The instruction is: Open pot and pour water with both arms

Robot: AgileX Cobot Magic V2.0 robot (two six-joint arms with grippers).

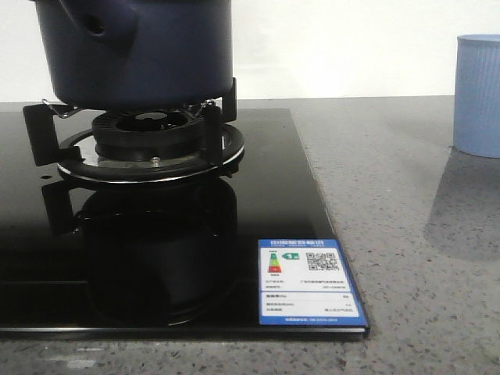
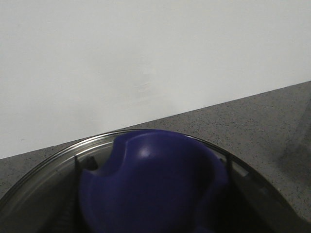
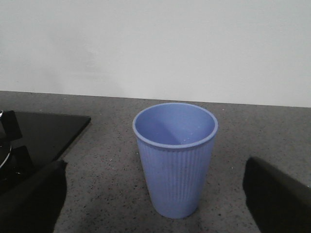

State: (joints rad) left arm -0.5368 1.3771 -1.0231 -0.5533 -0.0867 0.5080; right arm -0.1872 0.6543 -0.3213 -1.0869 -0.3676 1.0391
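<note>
While the pot (image 1: 137,51) sits on the burner grate (image 1: 148,141) at the upper left of the front view, the ribbed cup (image 1: 478,94) stands at the far right edge.

Only the left wrist view shows a glossy dark-blue knob (image 2: 150,187) on a glass lid (image 2: 43,179) with a metal rim; the left gripper's dark fingers are visible there, closed around the knob. Only the right wrist view shows the pale blue cup's (image 3: 175,160) hollow inside, between the right gripper's (image 3: 158,199) dark fingers (image 3: 34,196), spread wide and touching nothing. The stove is black reflective glass (image 1: 258,203) with a blue label (image 1: 308,283); around it lies speckled grey countertop (image 1: 391,195) under a plain white wall (image 1: 344,47).
</note>
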